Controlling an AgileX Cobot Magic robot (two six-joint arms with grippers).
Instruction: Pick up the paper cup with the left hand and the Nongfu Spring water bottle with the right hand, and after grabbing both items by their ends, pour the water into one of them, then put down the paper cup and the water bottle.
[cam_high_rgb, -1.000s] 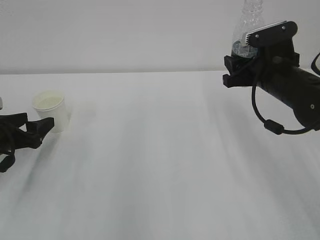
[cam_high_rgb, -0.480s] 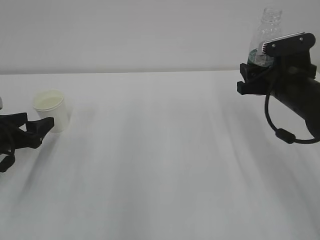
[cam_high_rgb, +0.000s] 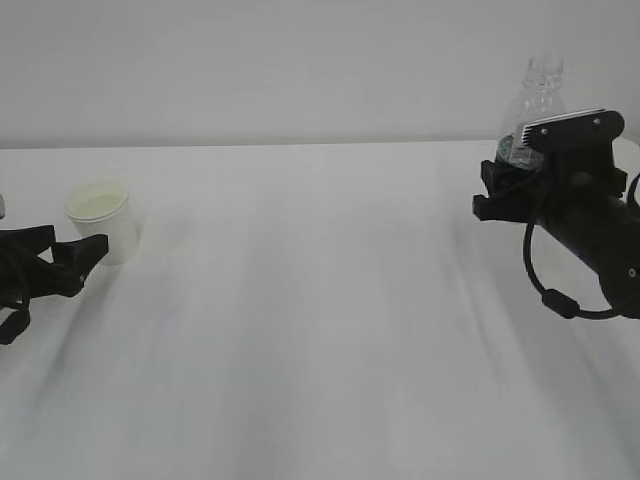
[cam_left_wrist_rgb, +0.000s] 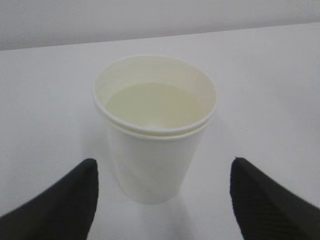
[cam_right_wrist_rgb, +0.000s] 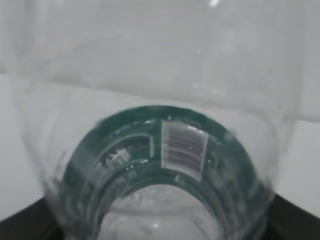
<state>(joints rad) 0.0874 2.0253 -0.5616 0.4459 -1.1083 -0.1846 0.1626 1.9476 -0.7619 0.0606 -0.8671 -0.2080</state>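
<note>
The white paper cup (cam_high_rgb: 101, 217) (cam_left_wrist_rgb: 156, 140) stands upright on the table at the left, with pale yellowish water (cam_left_wrist_rgb: 155, 102) inside. My left gripper (cam_high_rgb: 78, 248) (cam_left_wrist_rgb: 163, 162) is open just in front of it. Its black fingertips (cam_left_wrist_rgb: 75, 195) flank the cup's lower part with gaps on both sides and touch nothing. The clear Nongfu Spring water bottle (cam_high_rgb: 536, 95) (cam_right_wrist_rgb: 165, 85) stands upright at the far right, with my right gripper (cam_high_rgb: 505, 182) (cam_right_wrist_rgb: 160, 222) shut around its green label band (cam_right_wrist_rgb: 90, 165). The gripper hides the bottle's base.
The white table (cam_high_rgb: 320, 310) stretches bare between the two arms, up to a plain white wall at the back. A looping black cable (cam_high_rgb: 545, 285) hangs under the right arm.
The right gripper has carried the bottle to the right and lower. The left gripper and the cup have not moved.
</note>
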